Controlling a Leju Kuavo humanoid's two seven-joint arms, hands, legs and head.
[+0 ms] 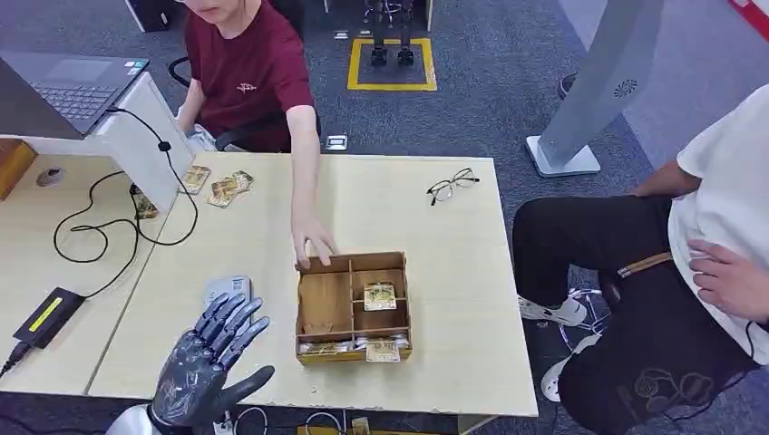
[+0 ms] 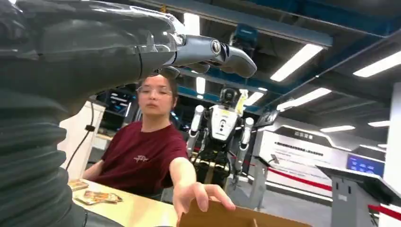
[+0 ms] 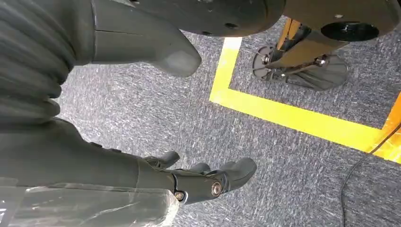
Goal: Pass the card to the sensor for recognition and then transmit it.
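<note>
Left hand hovers spread and empty over the grey sensor pad. Right hand hangs loosely open above carpet. A person's hand touches the partitioned wooden box with cards.

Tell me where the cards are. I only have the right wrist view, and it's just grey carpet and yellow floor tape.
Observer: There are small printed cards lying in a compartmented light wooden tray on the pale table.
Operator: Is the left robot hand holding one?
Observer: No, the left robot hand is empty, with its fingers spread, above the table's near edge and left of the tray.
Operator: Is anything in the way?
Observer: A person in a dark red shirt has a hand on the tray's far rim.
</note>
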